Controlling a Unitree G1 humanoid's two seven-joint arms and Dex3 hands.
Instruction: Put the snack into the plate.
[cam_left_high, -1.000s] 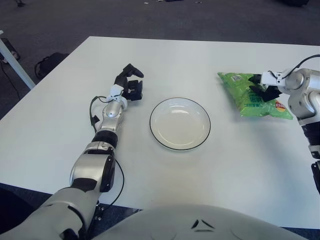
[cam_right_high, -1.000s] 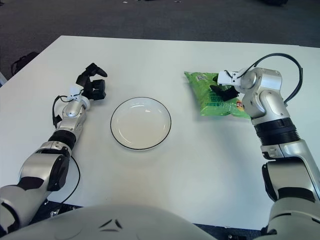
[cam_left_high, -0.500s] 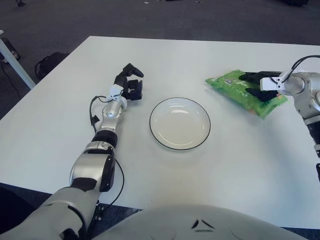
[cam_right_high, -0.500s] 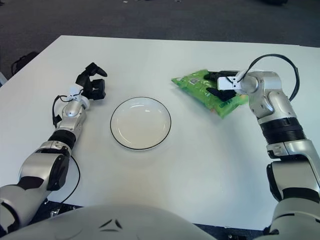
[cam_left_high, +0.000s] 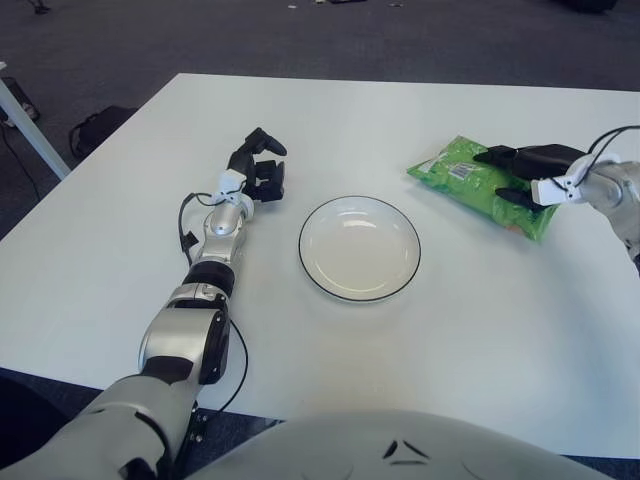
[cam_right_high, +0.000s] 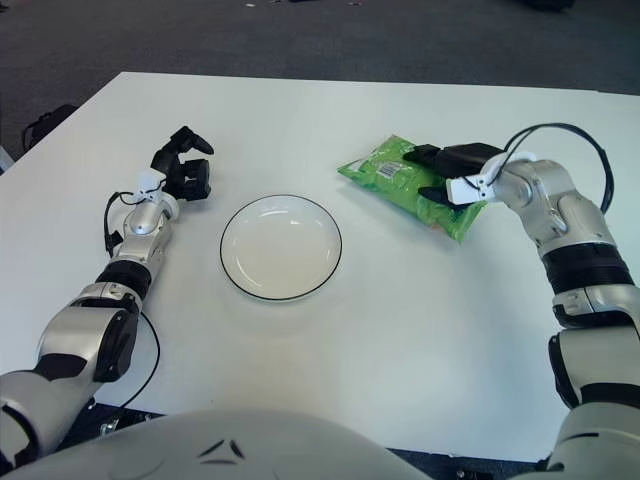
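My right robot hand (cam_right_high: 455, 172) was closed on the snack (cam_right_high: 405, 184), a green bag with a small white label on its top. The black fingers (cam_right_high: 440, 155) lay over the right end of the bag, and one finger was across its top, nearer to me than the others, so the bag was pinched between them. The bag was tilted, with its left end pointing toward the plate (cam_right_high: 281, 247). I could not tell if the left end touched the surface (cam_right_high: 400, 330) or was a little above it. The snack was to the right of the plate and a little farther from me, near the plate but apart from it, and no part of it was over the rim. The plate was white with a thin dark rim, it had nothing in it, and it stood in the middle of the white surface in front of me.

My left robot hand (cam_left_high: 260, 168) showed on the left of the plate, well apart from the snack. Its fingers were curled and they held nothing. The left forearm stretched along the surface toward the far side, with a thin black cable (cam_left_high: 186, 222) beside the wrist. Beyond the far left corner of the surface, a dark bag (cam_left_high: 98, 126) lay on the floor.
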